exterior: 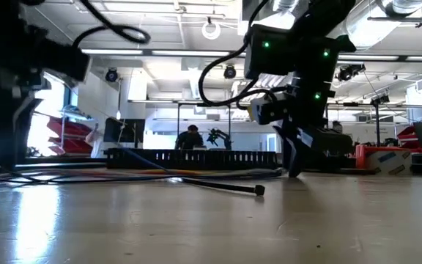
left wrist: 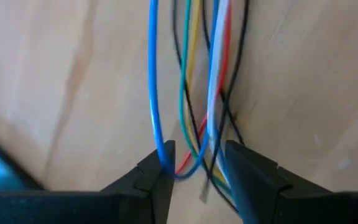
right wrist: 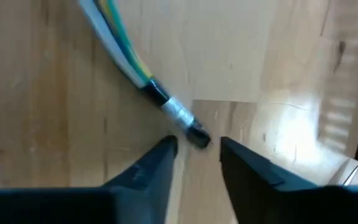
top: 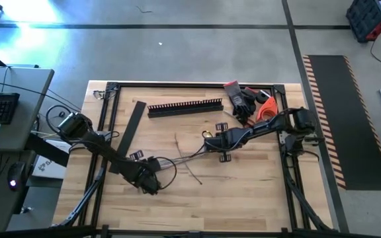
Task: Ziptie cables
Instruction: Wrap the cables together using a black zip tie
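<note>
The cables are a bundle of thin wires lying on the wooden table between my two grippers. In the left wrist view they fan out into blue, green, yellow, white, red and black wires. The other end is bound into a black and silver taped tip, which rests on the table. My left gripper is open, low over the table, with the loose wires running between its fingers. My right gripper is open, pointing down, its fingertips on either side of the taped tip and apart from it. My left gripper comes at the loose wires from above, and they pass through the gap between its two fingers. The blue wire lies against the inner face of one finger and bends there. The wires lie spread out and slack on the table, not pinched together.
A black slotted duct and a flat black strip lie toward the far left. Gloves and an orange tool sit in the far right corner. A black metal frame edges the table. A person stands far behind.
</note>
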`<action>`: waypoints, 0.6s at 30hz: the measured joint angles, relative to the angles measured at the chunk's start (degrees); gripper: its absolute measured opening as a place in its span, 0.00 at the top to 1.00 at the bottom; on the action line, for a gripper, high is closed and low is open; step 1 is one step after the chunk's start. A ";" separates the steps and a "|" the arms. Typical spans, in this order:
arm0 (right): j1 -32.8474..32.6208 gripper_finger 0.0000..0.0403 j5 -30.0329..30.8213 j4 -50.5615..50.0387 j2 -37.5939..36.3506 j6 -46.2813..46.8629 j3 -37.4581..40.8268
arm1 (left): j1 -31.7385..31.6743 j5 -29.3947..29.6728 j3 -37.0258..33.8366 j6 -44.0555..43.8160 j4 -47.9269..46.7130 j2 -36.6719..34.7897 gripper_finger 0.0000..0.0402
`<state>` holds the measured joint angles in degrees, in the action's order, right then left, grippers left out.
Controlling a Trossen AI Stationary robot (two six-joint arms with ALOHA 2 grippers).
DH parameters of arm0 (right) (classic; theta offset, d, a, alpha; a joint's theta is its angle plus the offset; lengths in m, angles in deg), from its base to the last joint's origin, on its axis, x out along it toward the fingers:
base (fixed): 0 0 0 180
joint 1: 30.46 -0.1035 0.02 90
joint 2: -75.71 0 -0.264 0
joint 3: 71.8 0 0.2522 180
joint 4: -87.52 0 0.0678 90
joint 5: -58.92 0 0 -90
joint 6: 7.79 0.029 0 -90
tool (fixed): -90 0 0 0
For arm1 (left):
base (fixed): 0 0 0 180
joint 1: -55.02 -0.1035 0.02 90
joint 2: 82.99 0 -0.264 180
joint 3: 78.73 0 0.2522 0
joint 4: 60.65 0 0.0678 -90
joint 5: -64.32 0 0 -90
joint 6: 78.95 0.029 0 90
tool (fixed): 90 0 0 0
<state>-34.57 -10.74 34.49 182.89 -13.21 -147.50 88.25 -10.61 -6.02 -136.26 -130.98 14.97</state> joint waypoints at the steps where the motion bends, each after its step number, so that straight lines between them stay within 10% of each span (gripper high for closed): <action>1: 0.05 0.64 0.02 -0.04 -0.39 0.03 0.02 | 0.16 0.10 0.62 -0.35 -1.68 -0.52 0.69; 13: -3.52 0.59 2.03 8.69 -14.68 1.75 7.32 | 1.66 -2.48 2.17 -8.22 -21.29 -10.73 0.69; 18: -7.45 0.61 -8.27 29.47 -18.10 3.56 16.05 | 3.25 0.50 2.80 -12.84 -28.15 -15.41 0.69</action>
<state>-42.02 -19.01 63.96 164.79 -9.65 -131.45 91.51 -10.11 -3.21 -149.10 -159.13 -0.44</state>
